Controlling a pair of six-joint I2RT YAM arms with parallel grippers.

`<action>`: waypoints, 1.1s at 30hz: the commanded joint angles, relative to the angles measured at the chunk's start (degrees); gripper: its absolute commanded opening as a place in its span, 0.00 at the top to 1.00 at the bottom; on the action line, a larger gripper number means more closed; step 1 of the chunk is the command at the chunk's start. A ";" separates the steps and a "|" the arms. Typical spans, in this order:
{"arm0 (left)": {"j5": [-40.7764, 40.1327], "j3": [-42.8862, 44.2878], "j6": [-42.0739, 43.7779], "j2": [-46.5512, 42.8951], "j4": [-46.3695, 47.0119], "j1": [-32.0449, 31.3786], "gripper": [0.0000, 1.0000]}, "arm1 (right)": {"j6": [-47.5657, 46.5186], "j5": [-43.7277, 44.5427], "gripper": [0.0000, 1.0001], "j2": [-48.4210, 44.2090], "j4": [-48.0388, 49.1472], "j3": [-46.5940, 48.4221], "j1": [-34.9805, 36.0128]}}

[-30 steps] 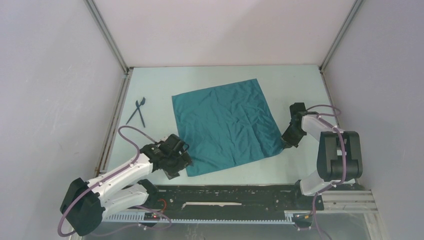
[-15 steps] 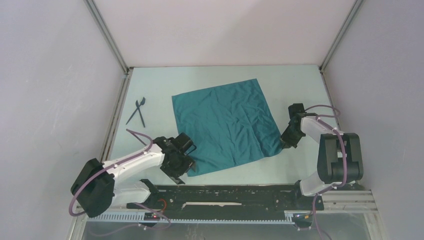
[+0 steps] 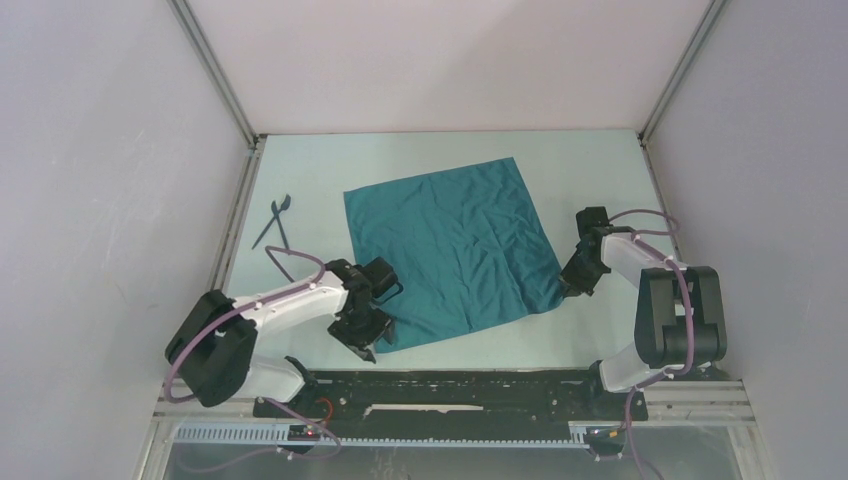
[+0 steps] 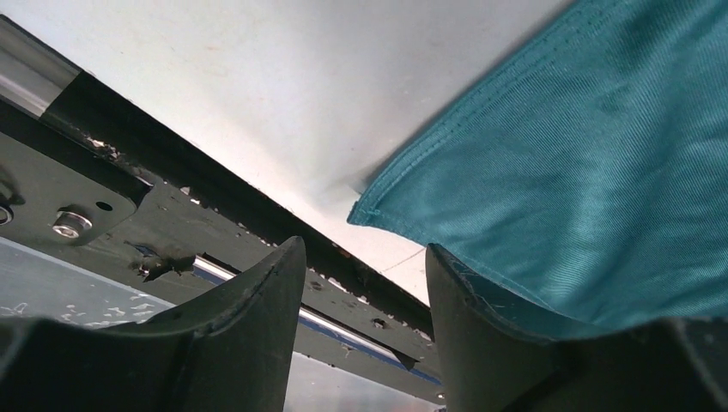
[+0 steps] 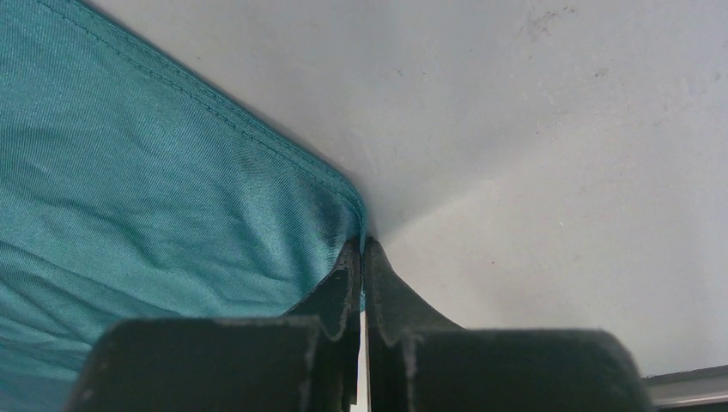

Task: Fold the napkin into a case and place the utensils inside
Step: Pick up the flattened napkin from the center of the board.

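Observation:
The teal napkin (image 3: 450, 250) lies spread flat on the table, roughly square. My left gripper (image 3: 372, 335) is open at its near-left corner; in the left wrist view (image 4: 365, 257) the corner (image 4: 365, 210) lies just beyond the gap and the cloth lies under the right finger (image 4: 481, 326). My right gripper (image 3: 568, 288) is shut on the napkin's near-right corner; in the right wrist view (image 5: 361, 249) the fingers pinch the hem (image 5: 348, 193). Two dark utensils (image 3: 275, 222) lie crossed at the table's left side.
A metal rail (image 3: 230, 230) runs along the table's left edge. A black base bar (image 3: 450, 385) lies along the near edge, close behind my left gripper, and shows in the left wrist view (image 4: 129, 172). Grey walls enclose the table.
My left gripper has shifted slightly right and toward the near edge, staying at the napkin's near-left corner. My right gripper has stayed shut on the near-right corner.

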 commanded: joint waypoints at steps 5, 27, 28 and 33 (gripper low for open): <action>-0.66 1.51 -1.34 4.82 0.83 0.69 0.44 | -0.98 -0.51 1.00 0.85 2.15 -1.50 -0.33; -3.42 -2.10 -0.41 5.56 7.32 3.28 0.41 | -2.06 -2.87 1.00 3.20 3.30 -1.85 -1.19; -3.54 -2.67 -0.58 5.48 7.77 3.38 0.41 | -2.01 -2.93 1.00 3.13 3.22 -1.85 -1.17; -4.84 -5.82 -1.65 5.10 9.93 3.49 0.48 | -2.13 -2.81 1.00 3.05 3.00 -1.83 -1.42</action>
